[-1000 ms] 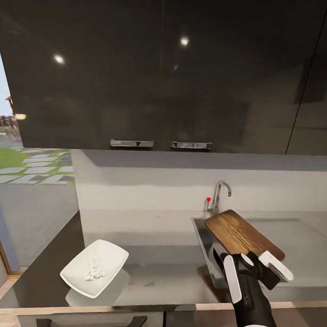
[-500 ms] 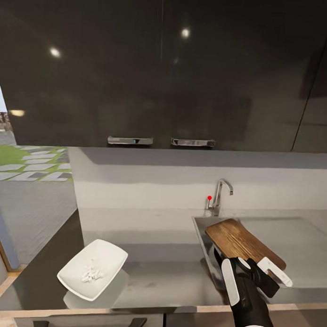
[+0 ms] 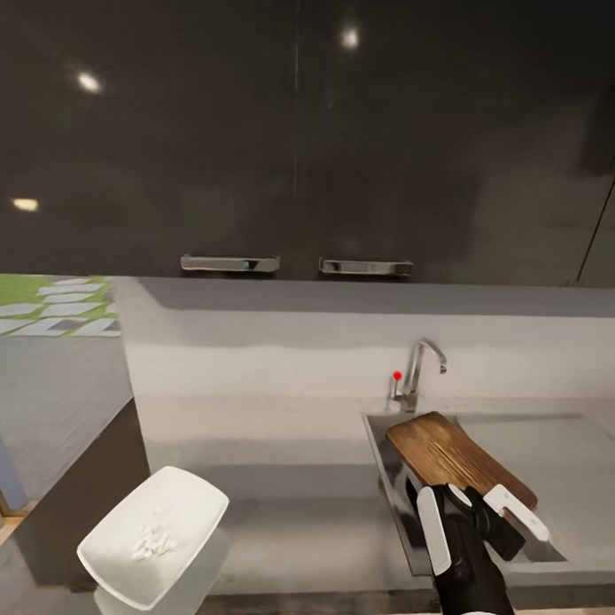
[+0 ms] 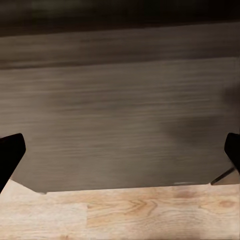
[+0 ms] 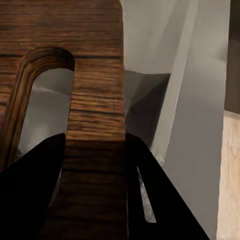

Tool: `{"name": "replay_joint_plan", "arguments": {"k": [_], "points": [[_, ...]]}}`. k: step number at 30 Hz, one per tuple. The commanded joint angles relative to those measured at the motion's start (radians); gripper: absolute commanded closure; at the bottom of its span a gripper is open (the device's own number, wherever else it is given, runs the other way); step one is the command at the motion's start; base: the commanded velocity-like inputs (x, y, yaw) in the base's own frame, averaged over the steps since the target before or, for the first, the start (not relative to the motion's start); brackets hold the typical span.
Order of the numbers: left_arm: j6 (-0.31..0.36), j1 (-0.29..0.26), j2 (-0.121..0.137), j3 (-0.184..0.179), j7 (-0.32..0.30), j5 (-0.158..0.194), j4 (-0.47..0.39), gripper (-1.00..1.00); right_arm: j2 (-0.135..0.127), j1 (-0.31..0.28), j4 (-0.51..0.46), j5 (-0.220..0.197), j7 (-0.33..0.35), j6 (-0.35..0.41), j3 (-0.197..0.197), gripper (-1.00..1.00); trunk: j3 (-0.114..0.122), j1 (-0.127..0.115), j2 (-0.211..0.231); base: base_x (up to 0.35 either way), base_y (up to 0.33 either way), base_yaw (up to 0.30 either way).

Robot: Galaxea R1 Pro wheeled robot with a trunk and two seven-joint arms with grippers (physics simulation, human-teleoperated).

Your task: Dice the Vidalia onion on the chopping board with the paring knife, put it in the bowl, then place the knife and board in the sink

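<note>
The brown wooden chopping board [image 3: 451, 456] hangs tilted over the steel sink [image 3: 384, 459], its far end toward the faucet. My right gripper [image 3: 479, 516] is shut on the board's near end; in the right wrist view the chopping board [image 5: 95, 110] with its slot hole runs between the dark fingers [image 5: 30, 200]. On the grey countertop [image 3: 291, 511] at the left stands the white bowl [image 3: 181, 507], holding small pale pieces of diced onion [image 3: 153, 541]. The left gripper [image 4: 120, 152] is open, nothing between its fingertips [image 4: 10, 155]. I cannot make out the paring knife.
A chrome faucet [image 3: 422, 369] with a red knob [image 3: 396, 375] rises behind the basin. The flat steel drainboard [image 3: 564, 458] extends to the right. Glossy black upper cabinets [image 3: 296, 130] with chrome handles [image 3: 229, 263] hang above. The left wrist view faces a dark cabinet front [image 4: 120, 115] over wood floor [image 4: 125, 215].
The whole view has shifted, so the camera has moved; the bowl now sits lower left in the picture. The board, still gripped, has dropped slightly toward the basin.
</note>
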Motion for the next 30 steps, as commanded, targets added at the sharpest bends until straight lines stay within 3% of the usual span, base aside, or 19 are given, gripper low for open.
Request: {"name": "replay_joint_plan", "arguments": {"k": [1,6,8,11,13,17,20,30], "points": [[-0.002,0.000,0.002,-0.008,0.009,0.007,-0.001,-1.00,0.001,0.000,-0.002,-0.001,-0.003,0.010,-0.001,1.00,-0.002,0.001,-0.001,0.265,-0.002,0.000],[-0.002,0.000,0.002,-0.009,0.009,0.007,-0.002,-1.00,0.001,0.000,-0.002,-0.016,-0.008,0.010,-0.001,1.00,-0.004,0.001,-0.001,0.076,-0.001,0.000],[-0.002,0.000,0.002,-0.009,0.009,0.006,-0.003,-1.00,0.001,0.000,-0.002,-0.073,-0.019,0.010,-0.001,1.00,-0.004,0.001,-0.001,0.008,0.000,0.000],[-0.002,0.000,0.002,-0.009,0.009,0.007,-0.002,-1.00,0.001,0.000,-0.003,-0.197,-0.108,-0.003,-0.004,1.00,-0.004,0.001,-0.001,0.002,0.000,0.000],[-0.002,0.000,0.002,-0.009,0.009,0.007,-0.002,-1.00,0.001,0.000,-0.003,-0.225,-0.132,-0.017,-0.004,1.00,-0.004,0.001,-0.001,0.000,0.000,0.000],[-0.002,0.000,0.002,-0.009,0.009,0.007,-0.002,-1.00,0.001,0.000,-0.002,-0.240,-0.166,-0.029,-0.002,1.00,-0.004,0.001,-0.001,0.000,0.000,0.000],[-0.002,0.000,0.002,-0.009,0.009,0.007,-0.004,-1.00,0.001,0.000,-0.005,-0.248,-0.251,-0.034,0.001,1.00,-0.004,0.001,-0.001,0.000,0.000,0.000],[-0.002,0.000,0.002,-0.009,0.009,0.007,-0.005,-1.00,0.001,0.000,-0.009,-0.244,-0.274,-0.036,0.003,1.00,-0.009,0.001,-0.001,0.080,0.000,0.000]]}}
